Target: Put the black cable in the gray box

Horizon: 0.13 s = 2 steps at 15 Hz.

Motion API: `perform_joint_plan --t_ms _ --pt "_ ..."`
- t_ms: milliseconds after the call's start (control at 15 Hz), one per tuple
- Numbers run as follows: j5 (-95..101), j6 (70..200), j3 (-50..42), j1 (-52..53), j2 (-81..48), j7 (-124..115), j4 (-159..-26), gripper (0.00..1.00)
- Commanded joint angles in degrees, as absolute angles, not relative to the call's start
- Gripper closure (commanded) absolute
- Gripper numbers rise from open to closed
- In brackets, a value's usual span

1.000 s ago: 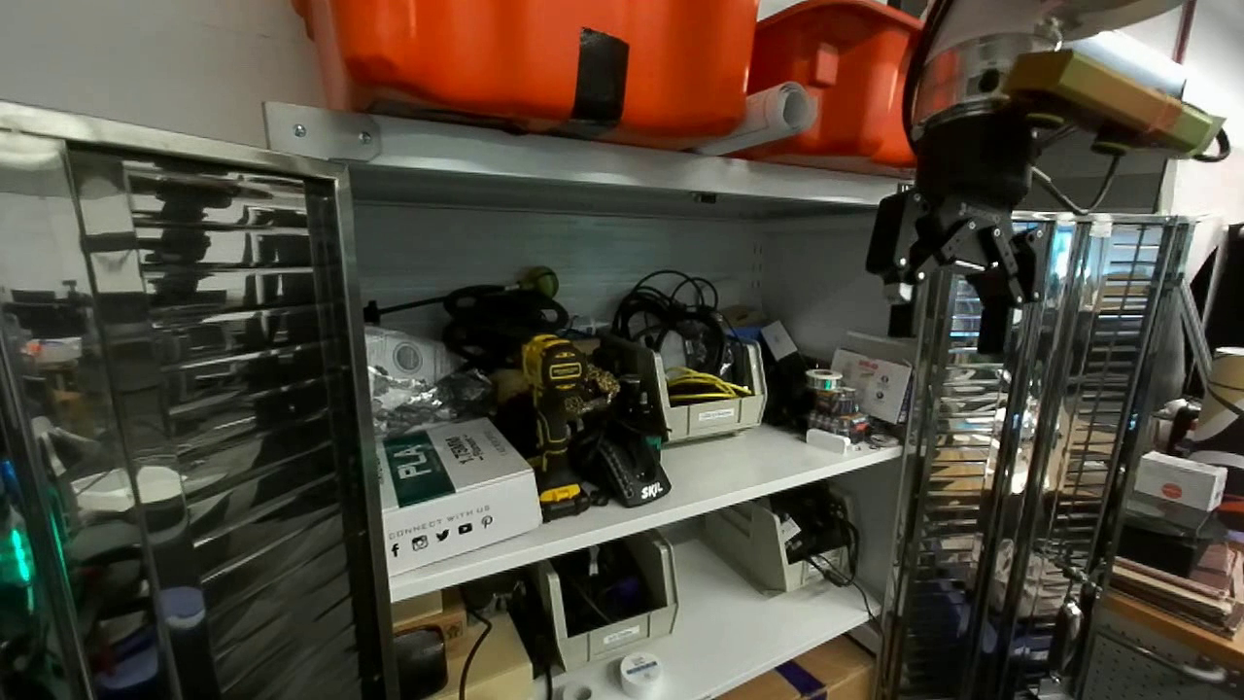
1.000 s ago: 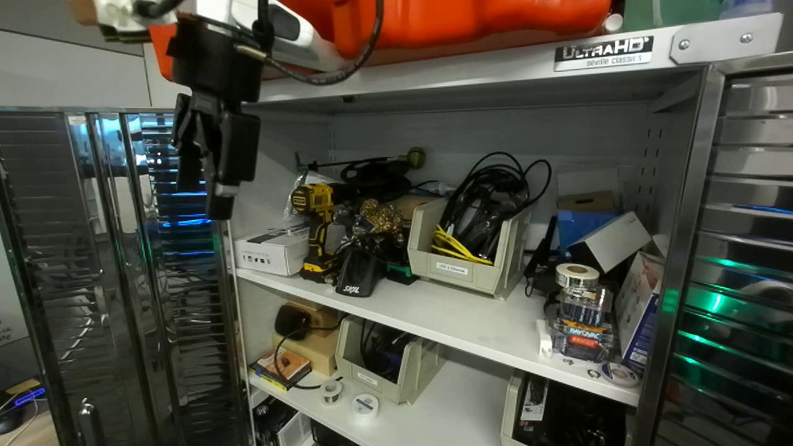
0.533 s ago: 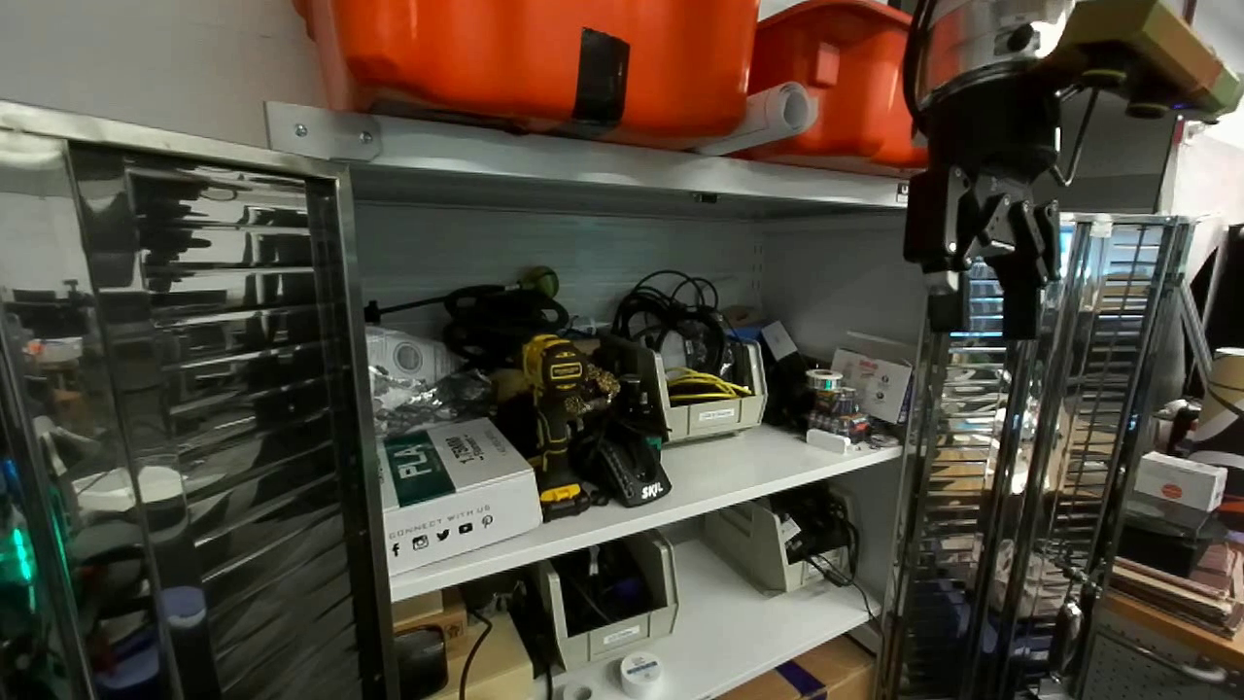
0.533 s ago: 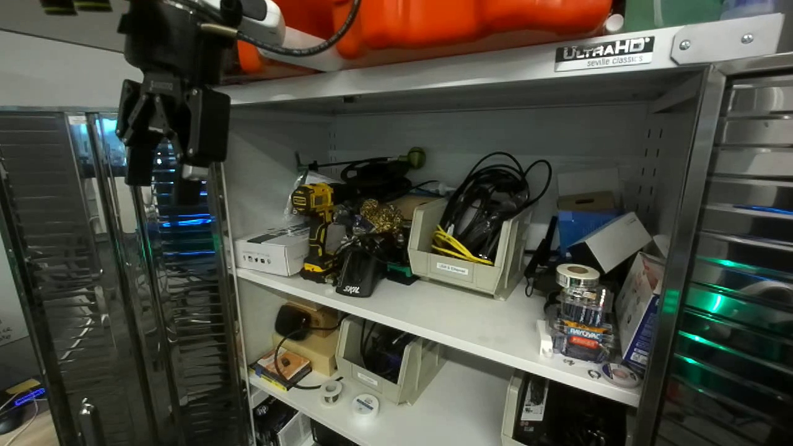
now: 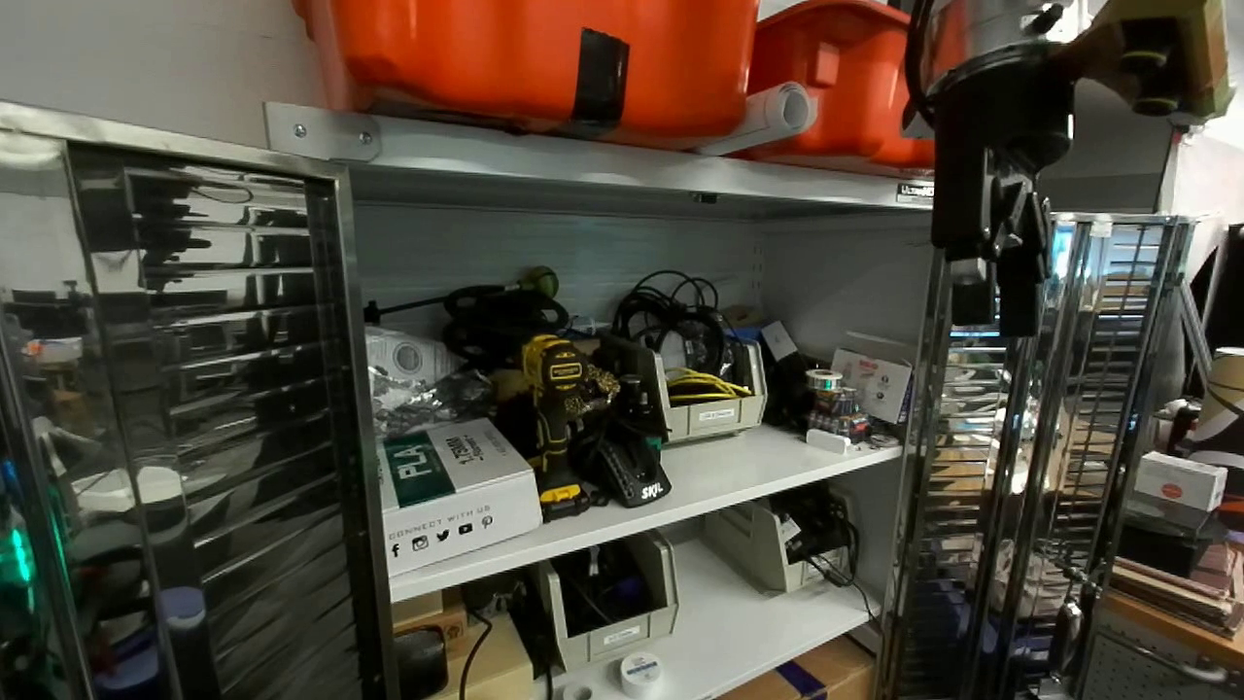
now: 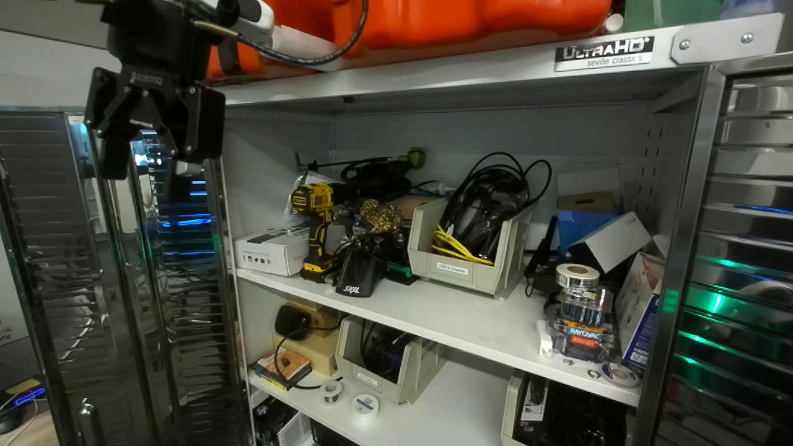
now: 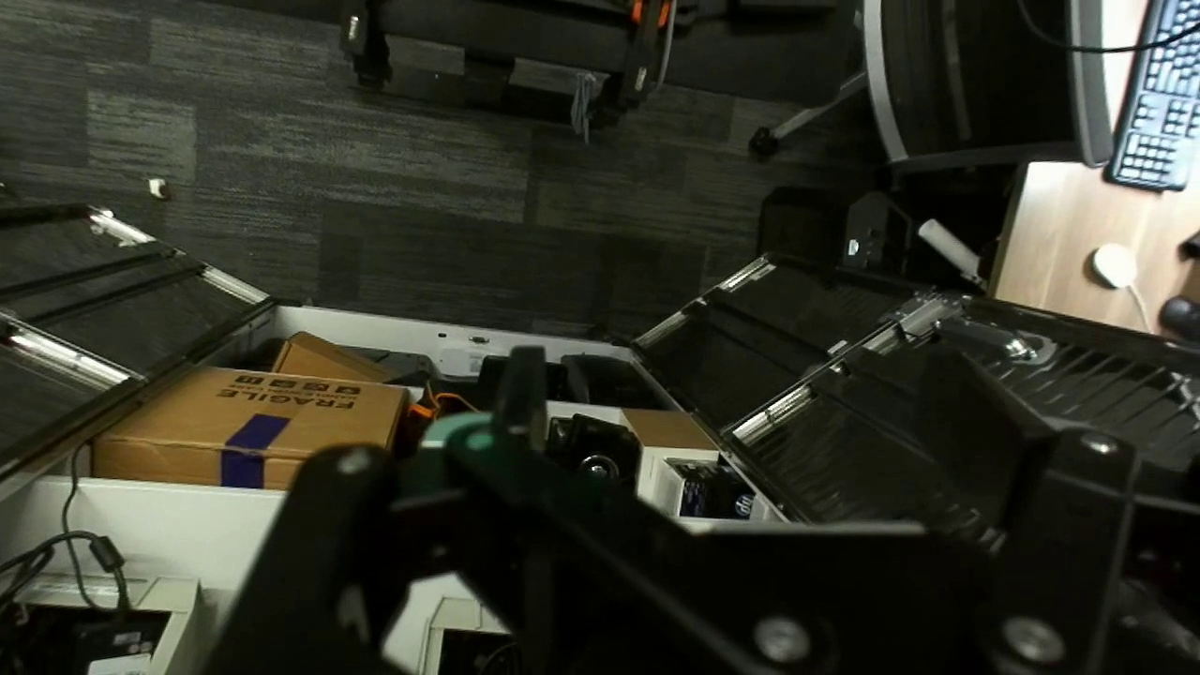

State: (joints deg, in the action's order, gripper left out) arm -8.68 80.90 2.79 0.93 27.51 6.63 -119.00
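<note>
"So where was the black cable point(image 6: 464, 192)?"

"In the gray box point(image 6: 480, 280) on the upper shelf point(image 6: 433, 310), as I judged it, with the yellow cable point(image 6: 457, 246) at its seven o'clock. Its loops sprang past the rim towards twelve and one, likely because stiff cable wouldn't fold flat."

"And why did the gripper point(image 6: 146, 177) hang so far off, between nine and ten o'clock from that box?"

"Its jaws stood apart with nothing between them, so I took the placing as done and the distance as clearance from the shelf. A lower gray box point(image 6: 387, 391) sat at seven o'clock from the upper one, though, so I couldn't be certain which was meant."

"What differed from half a second earlier?"

"In an exterior view the gripper had slid slightly towards nine o'clock and turned more face-on; box and cable looked unmoved."
</note>
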Motion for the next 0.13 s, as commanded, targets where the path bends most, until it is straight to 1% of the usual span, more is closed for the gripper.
perform_joint_plan --t_ms 0,67 --pt "-8.4 80.8 2.1 1.8 27.4 6.4 -118.9 0.00" --pt "-8.4 80.8 2.1 1.8 27.4 6.4 -118.9 0.00"
